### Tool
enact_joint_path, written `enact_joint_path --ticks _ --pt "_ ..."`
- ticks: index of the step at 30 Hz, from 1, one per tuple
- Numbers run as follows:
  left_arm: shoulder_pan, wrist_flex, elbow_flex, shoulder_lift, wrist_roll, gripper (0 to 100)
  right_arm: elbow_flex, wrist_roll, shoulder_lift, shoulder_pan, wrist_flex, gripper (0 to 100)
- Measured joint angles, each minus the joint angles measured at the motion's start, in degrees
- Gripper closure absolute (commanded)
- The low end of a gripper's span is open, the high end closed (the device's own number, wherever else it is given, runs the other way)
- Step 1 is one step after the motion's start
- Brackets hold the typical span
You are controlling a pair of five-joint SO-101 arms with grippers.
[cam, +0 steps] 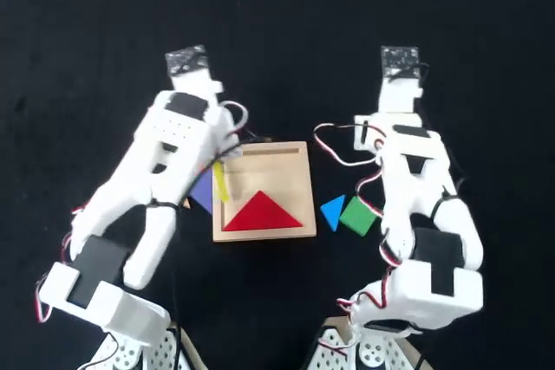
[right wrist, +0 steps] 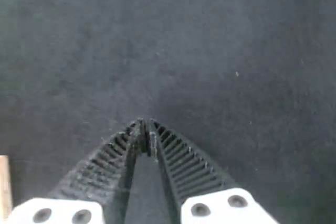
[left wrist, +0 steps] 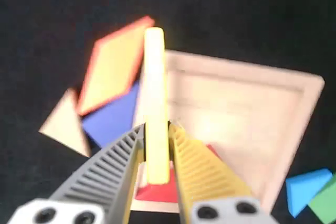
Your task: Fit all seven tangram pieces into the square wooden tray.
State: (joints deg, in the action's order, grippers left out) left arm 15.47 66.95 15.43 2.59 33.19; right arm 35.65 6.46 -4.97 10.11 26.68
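The square wooden tray [cam: 295, 155] lies mid-table with a red triangle [cam: 262, 213] in its near part. My left gripper [left wrist: 156, 129] is shut on a yellow piece [left wrist: 155, 98], held on edge over the tray's left rim [left wrist: 173, 59]; the same yellow piece [cam: 222, 184] appears in the high view. An orange-edged piece [left wrist: 113, 66], a blue piece [left wrist: 110, 119] and a tan triangle [left wrist: 65, 121] lie outside the tray on that side. A blue triangle [cam: 332, 211] and a green piece [cam: 356, 215] lie right of the tray. My right gripper [right wrist: 143, 132] is shut on nothing over bare black cloth.
Black cloth [cam: 286, 58] covers the table. White and red cables [cam: 342, 149] loop off the right arm near the tray's far right corner. Both arm bases stand at the near edge.
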Motion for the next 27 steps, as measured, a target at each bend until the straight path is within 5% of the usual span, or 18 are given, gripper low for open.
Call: enact_joint_path --ticks 27 --pt "2.8 -5.0 5.0 0.4 -4.5 97 -1.6 0.0 -0.9 0.6 1.7 98.8"
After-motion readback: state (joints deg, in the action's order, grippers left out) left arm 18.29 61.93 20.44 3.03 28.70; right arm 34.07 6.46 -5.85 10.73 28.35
